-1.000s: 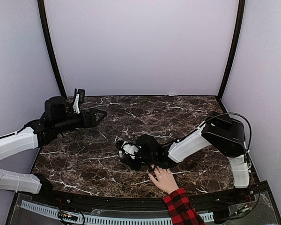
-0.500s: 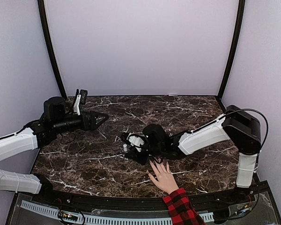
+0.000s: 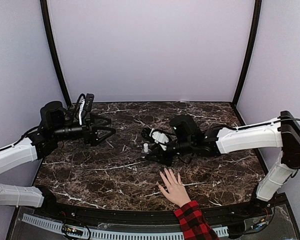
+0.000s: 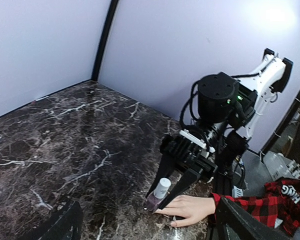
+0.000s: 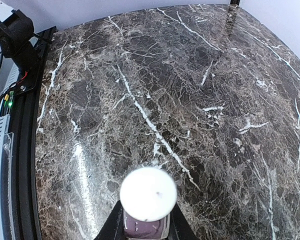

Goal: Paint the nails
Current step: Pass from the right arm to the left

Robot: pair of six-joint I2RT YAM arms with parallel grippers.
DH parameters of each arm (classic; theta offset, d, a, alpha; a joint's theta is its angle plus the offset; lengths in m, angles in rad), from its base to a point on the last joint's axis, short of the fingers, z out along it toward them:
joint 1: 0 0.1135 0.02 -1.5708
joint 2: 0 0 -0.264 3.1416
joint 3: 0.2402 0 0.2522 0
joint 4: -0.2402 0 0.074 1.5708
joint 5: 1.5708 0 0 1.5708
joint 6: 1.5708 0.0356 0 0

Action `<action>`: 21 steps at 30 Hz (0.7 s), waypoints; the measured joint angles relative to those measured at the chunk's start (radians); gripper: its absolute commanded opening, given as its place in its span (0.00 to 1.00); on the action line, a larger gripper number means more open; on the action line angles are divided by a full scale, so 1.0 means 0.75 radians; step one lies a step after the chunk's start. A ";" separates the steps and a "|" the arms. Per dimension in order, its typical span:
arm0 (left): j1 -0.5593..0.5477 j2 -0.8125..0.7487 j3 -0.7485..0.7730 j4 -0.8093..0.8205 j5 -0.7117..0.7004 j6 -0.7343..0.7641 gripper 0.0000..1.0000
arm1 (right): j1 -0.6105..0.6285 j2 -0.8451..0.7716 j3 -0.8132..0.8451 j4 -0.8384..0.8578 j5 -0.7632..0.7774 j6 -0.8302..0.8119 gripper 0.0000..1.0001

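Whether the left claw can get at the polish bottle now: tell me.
Probably, at the cap only: left claw is open, facing the polish bottle across bare table, but the right claw grips its body.

Light was soft and even, shadows faint; a pale sheen crossed the marble tabletop (image 5: 82,160), and the near polish bottle (image 5: 148,195) looked perhaps slightly blurred

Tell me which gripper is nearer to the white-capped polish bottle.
Right. The right gripper holds the polish bottle between its fingers, just beyond the person's hand. The left gripper hangs open far off to the bottle's left, touching nothing.
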 measured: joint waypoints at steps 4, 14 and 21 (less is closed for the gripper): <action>-0.062 0.087 0.003 0.015 0.141 0.072 0.91 | -0.001 -0.058 0.000 -0.115 -0.023 -0.033 0.10; -0.299 0.235 0.124 -0.109 0.159 0.365 0.65 | 0.014 -0.146 0.011 -0.316 -0.046 -0.104 0.09; -0.359 0.350 0.145 -0.097 0.159 0.419 0.54 | 0.061 -0.149 0.037 -0.388 -0.049 -0.119 0.10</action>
